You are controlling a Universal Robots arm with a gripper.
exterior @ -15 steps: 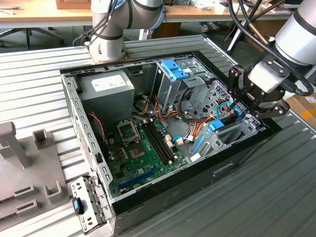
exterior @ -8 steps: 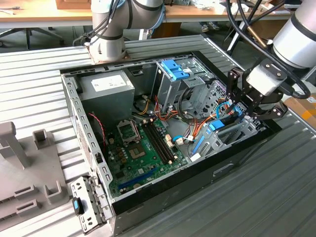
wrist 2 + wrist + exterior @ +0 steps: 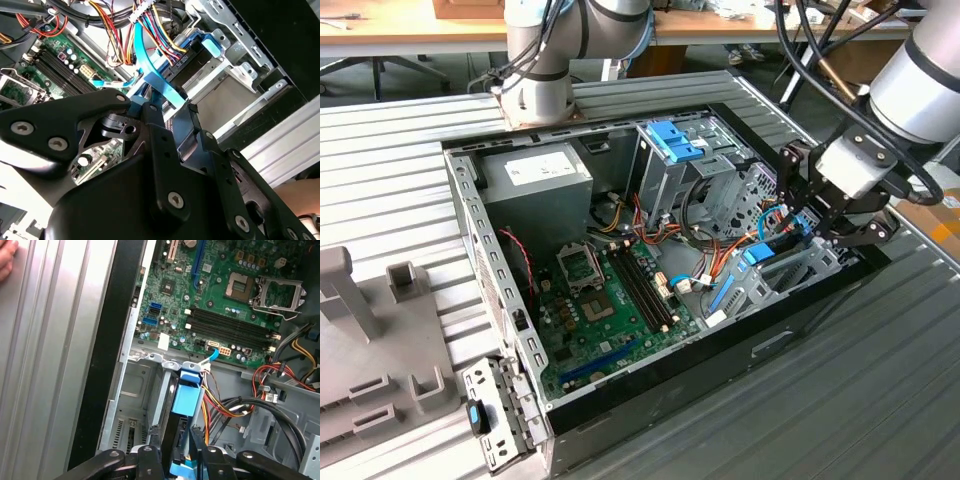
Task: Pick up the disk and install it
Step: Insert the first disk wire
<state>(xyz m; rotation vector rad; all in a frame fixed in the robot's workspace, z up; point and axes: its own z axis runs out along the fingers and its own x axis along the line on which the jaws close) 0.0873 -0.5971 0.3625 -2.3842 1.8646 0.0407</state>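
The disk (image 3: 186, 399) stands on edge in the metal drive bay (image 3: 135, 385) at the corner of the open computer case (image 3: 720, 350), on the exterior view's right. Its blue rails and dark edge show between my fingers in both wrist views. My gripper (image 3: 802, 228) reaches down into that bay from above. The black fingers (image 3: 153, 440) press on either side of the disk (image 3: 183, 134), so the gripper is shut on it. The lower part of the disk is hidden inside the bay.
A blue flat cable (image 3: 150, 65) and a bundle of coloured wires (image 3: 160, 35) run close by the fingers. The motherboard (image 3: 610, 300), a grey power-supply box (image 3: 535, 172) and a blue-latched cage (image 3: 672, 142) fill the case. A person's hand (image 3: 6, 260) rests on the ribbed table.
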